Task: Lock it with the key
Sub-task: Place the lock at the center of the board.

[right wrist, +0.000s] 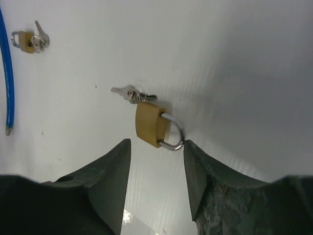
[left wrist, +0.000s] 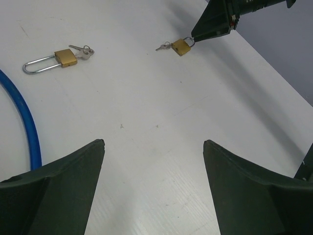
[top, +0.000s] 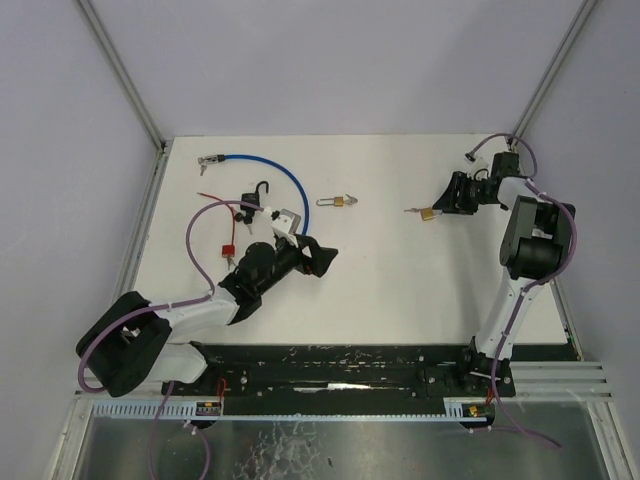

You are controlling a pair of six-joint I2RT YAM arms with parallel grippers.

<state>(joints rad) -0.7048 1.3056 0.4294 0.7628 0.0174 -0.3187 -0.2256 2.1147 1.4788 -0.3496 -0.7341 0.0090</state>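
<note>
Apparently nearing completion: padlock (right wrist: pixel 149 125), key (right wrist: pixel 128 93) inserted, shackle seemingly seated, is lying at two o'clock on the surface (top: pixel 400 270); right end effector (right wrist: pixel 157 142) is standing open just beside it, left end effector (left wrist: pixel 154 142) hovering open, empty.

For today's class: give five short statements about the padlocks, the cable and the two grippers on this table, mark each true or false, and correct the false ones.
1. The left gripper holds the long-shackle padlock. False: its jaws stand open over bare table, and that padlock lies well ahead of it.
2. The small brass padlock lies just ahead of the right gripper. True.
3. The right gripper is clamped on the small padlock's shackle. False: its jaws stand apart, and the padlock lies on the table.
4. A blue cable lies on the left part of the table. True.
5. The small padlock's keys are at the end away from the right gripper. True.
</note>
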